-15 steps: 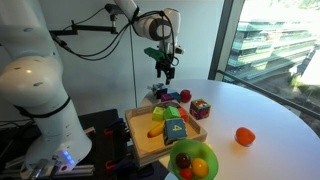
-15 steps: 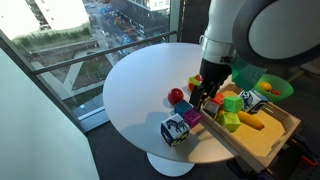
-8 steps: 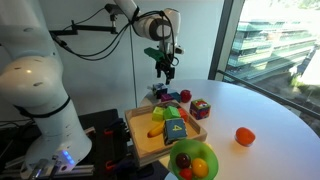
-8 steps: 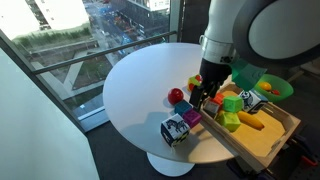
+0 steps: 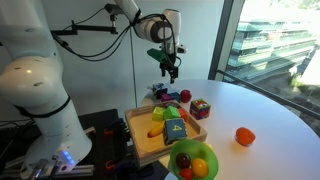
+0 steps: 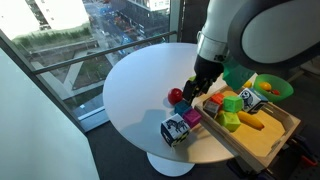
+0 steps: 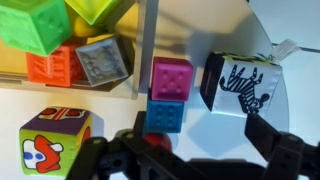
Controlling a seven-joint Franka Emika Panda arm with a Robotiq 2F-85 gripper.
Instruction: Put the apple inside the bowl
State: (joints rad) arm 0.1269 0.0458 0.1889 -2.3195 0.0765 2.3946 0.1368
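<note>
The red apple (image 6: 176, 96) rests on the white round table (image 6: 140, 85) next to the wooden tray's edge; it also shows in an exterior view (image 5: 184, 96). In the wrist view only a red sliver of it (image 7: 157, 143) shows behind my finger. My gripper (image 6: 197, 90) hangs open and empty just above and beside the apple; it also shows in an exterior view (image 5: 167, 72) and in the wrist view (image 7: 200, 152). The green bowl (image 5: 183, 150) stands past the tray's near corner and holds orange and yellow pieces. It also shows in an exterior view (image 6: 283, 92).
The wooden tray (image 6: 268, 140) holds several coloured blocks. A pink block (image 7: 172, 78) and a blue block (image 7: 165, 115) lie beside the apple, with a zebra-patterned cube (image 7: 240, 82) and a multicoloured cube (image 7: 55, 145) close by. An orange-red ball (image 5: 244, 136) lies apart on the table.
My gripper has shifted slightly sideways toward the apple. The apple, the bowl and the blocks have not moved.
</note>
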